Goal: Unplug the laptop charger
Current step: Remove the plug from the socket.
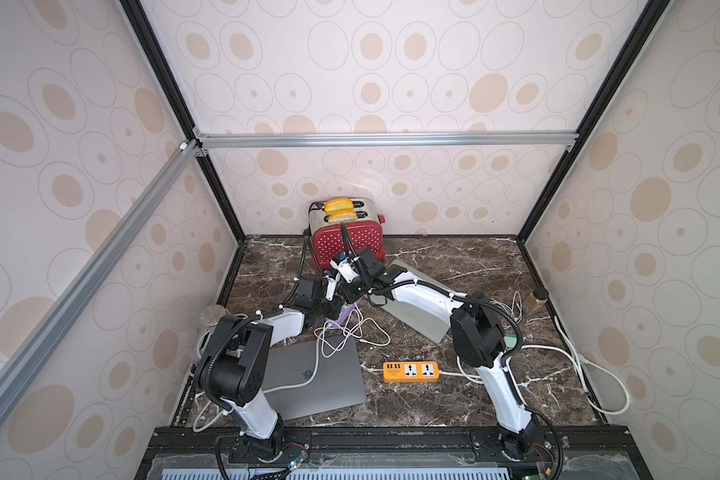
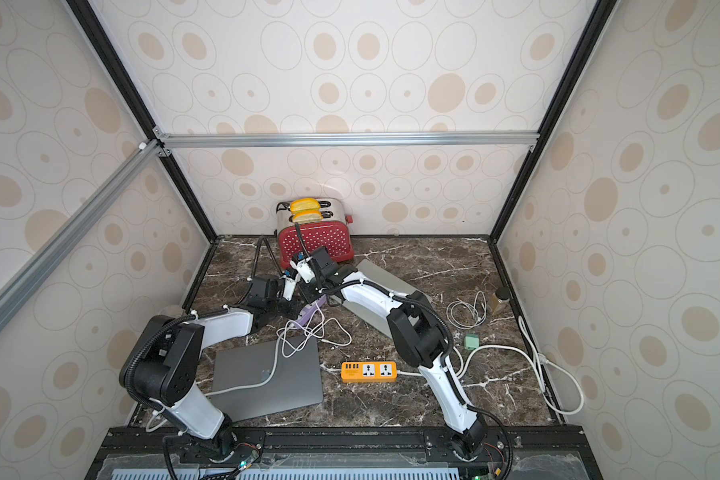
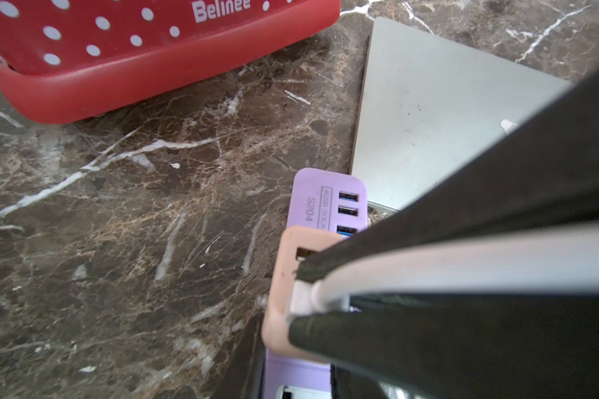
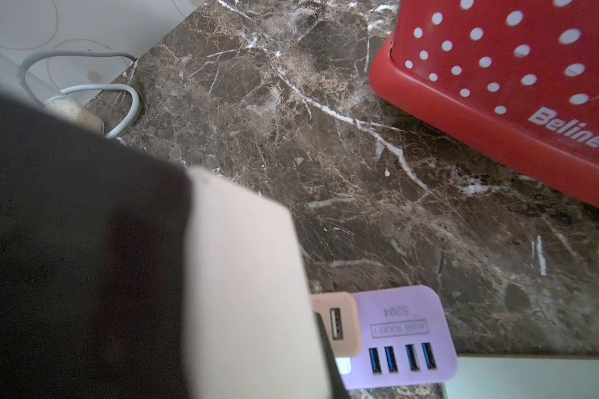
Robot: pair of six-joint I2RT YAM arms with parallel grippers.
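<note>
Left tool (image 3: 297,300) grips pink charger (image 3: 282,276); right tool (image 1: 351,294) apparently closed on its white plug

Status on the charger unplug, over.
Left gripper around peach charger. Charger on purple power strip. Right gripper shut on white cable's plug alongside. Tangled cables nearby.

Reaching in with both arms to meet just past centre, toward 12 o'clock.
Stretching the left arm (image 1: 246,365) from 7 o'clock toward 1, elbow raised, wrist tipped down, with the left gripper (image 3: 300,298) low over the tabletop and its jaws apart around the charger. Angling the right arm (image 1: 420,295) from 5 o'clock toward 10, with the right gripper (image 1: 350,295) just beside the left, jaws closed.
</note>
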